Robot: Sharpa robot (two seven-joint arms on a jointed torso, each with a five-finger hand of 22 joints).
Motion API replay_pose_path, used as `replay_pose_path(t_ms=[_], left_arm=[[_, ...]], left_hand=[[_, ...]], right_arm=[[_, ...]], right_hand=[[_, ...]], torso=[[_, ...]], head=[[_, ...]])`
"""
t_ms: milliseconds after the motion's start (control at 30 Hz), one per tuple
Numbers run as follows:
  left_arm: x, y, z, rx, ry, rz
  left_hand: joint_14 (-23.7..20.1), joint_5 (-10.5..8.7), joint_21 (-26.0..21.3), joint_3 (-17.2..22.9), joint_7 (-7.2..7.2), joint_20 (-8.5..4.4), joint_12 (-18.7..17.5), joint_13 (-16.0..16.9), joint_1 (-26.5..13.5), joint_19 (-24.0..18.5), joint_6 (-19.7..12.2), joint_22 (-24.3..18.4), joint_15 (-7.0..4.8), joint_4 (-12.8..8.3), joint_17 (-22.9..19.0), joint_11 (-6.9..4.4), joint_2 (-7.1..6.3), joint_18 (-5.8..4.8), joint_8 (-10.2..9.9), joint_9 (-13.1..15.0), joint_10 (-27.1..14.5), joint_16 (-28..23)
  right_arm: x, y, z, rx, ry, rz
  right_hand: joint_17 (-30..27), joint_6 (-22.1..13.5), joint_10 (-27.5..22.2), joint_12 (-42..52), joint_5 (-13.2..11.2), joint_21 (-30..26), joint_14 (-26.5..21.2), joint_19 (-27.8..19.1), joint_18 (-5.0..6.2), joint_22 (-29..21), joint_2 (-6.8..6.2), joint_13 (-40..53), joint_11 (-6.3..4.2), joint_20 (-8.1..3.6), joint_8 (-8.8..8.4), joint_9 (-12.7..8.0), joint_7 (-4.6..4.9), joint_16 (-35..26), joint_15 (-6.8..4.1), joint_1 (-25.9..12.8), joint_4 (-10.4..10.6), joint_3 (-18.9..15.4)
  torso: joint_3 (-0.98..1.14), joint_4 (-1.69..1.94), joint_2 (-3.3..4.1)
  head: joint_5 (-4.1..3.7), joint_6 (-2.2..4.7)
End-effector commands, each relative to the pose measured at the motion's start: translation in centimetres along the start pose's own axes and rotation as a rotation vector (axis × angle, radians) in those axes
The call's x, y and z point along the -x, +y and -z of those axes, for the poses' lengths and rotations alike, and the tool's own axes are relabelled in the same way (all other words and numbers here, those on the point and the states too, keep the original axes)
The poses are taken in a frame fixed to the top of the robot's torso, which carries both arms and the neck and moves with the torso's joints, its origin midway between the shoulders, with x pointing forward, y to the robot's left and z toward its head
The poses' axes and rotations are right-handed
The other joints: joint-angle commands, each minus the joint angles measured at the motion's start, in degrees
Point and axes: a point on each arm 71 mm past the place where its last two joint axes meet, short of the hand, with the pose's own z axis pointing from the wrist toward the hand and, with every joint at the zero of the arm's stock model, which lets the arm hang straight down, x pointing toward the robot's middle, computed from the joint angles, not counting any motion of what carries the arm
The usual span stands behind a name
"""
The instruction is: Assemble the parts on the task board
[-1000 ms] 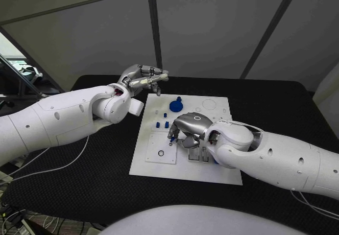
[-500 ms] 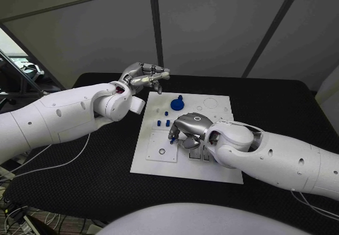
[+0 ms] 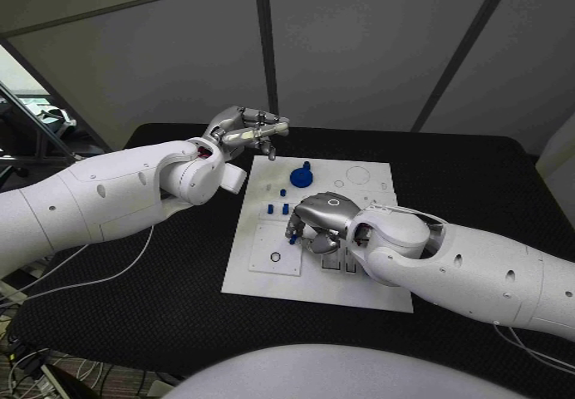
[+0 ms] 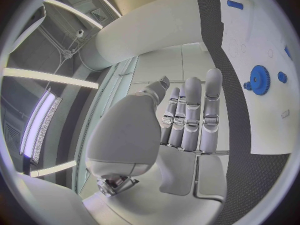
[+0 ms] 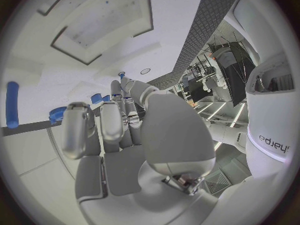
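The white task board (image 3: 360,287) lies in the middle of the black table. A blue gear (image 3: 300,176) stands near its far edge, and the left wrist view shows the gear (image 4: 259,77) too. Three small blue pegs (image 3: 278,208) stand just in front of the gear. My right hand (image 3: 317,223) is low over the board's middle, fingers pointing down, and pinches a small blue part (image 3: 292,238) at its fingertips (image 5: 121,75). My left hand (image 3: 248,129) hangs raised beyond the board's far left corner. Its fingers (image 4: 190,112) lie close together and reach out nearly straight, holding nothing.
A recessed panel with a small ring hole (image 3: 274,258) sits at the board's near left. Round outlines (image 3: 356,176) mark the far right corner. My right forearm (image 3: 479,266) covers the board's right edge. Bare black table (image 3: 144,291) lies to the left.
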Motion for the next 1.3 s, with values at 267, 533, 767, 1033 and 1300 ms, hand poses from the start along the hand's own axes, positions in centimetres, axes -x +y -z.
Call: replay_pose_path(t_ms=[267,533,767,1033,1300], left_arm=[[-0.2,-0.1,-0.1,0.0,0.013,0.009],[-0.2,-0.2,-0.1,-0.001,0.014,0.009],[-0.2,-0.2,-0.1,0.001,0.015,0.009],[-0.2,-0.1,-0.1,0.008,0.019,0.01],[-0.2,-0.1,-0.1,0.016,0.025,0.012]], left_hand=[[-0.37,-0.15,-0.35,0.13,0.08,0.03,0.36,-0.1,0.32,-0.24,-0.39,-0.05,-0.05,-0.06,-0.09,0.17,0.4,2.41,0.08,-0.1,-0.26,-0.36],[-0.39,-0.15,-0.38,0.12,0.1,0.04,0.37,-0.1,0.31,-0.24,-0.43,-0.08,-0.04,-0.05,-0.13,0.19,0.42,2.41,0.08,-0.1,-0.3,-0.37],[-0.39,-0.15,-0.38,0.12,0.1,0.04,0.37,-0.1,0.31,-0.24,-0.43,-0.08,-0.04,-0.05,-0.13,0.19,0.42,2.41,0.08,-0.1,-0.3,-0.37],[-0.42,-0.15,-0.44,0.11,0.14,0.05,0.38,-0.1,0.28,-0.25,-0.5,-0.13,-0.01,-0.03,-0.19,0.23,0.46,2.4,0.07,-0.1,-0.38,-0.38],[-0.46,-0.17,-0.53,0.06,0.19,0.08,0.4,-0.11,0.18,-0.25,-0.6,-0.2,0.03,0.03,-0.28,0.28,0.51,2.39,0.07,-0.1,-0.49,-0.4]], right_arm=[[-0.5,0.0,-0.2,-0.011,0.047,0.035],[-1.1,0.1,-0.3,-0.011,0.067,0.039],[-1.2,0.1,-0.4,-0.01,0.066,0.037],[-0.9,-0.3,-0.3,-0.016,0.01,0.019],[0.0,-0.3,0.9,0.002,-0.097,-0.019]], right_hand=[[-0.11,0.41,0.05,-0.12,0.29,0.32,2.27,1.56,-0.5,7.4,0.27,-0.01,0.42,-0.16,0.22,0.07,0.19,0.14,-0.41,-0.41,-0.16,-0.38],[-0.34,0.4,0.03,-0.18,0.32,0.14,2.2,1.45,-0.45,7.3,0.17,-0.01,0.44,-0.14,0.16,0.09,0.19,0.07,-0.39,-0.7,-0.07,-0.66],[-1.0,-1.08,-1.47,-1.17,1.34,-0.8,1.94,0.91,-0.25,6.79,-0.54,-0.31,0.89,0.13,-0.53,-0.21,0.62,-0.05,0.0,-2.34,0.69,-1.95],[-3.27,-10.26,-7.55,-3.56,1.91,-5.69,1.03,-1.36,0.83,3.75,-2.3,-0.87,2.04,1.09,-0.67,-1.56,0.86,-1.3,0.96,-3.88,1.57,-3.25],[-4.86,-10.95,-8.08,-3.11,2.27,-6.06,0.76,-1.42,0.91,3.55,-2.08,-0.75,2.07,1.15,-0.37,-1.33,0.89,-2.23,0.94,-3.97,1.87,-3.4]], torso=[[-0.02,0.0,0.03],[-0.03,0.0,0.04],[-0.04,-0.02,0.02],[-0.01,-0.03,-0.05],[0.0,-0.03,-0.03]], head=[[0.05,0.04],[0.09,-0.01],[0.06,-0.09],[0.1,0.03],[-0.11,0.16]])
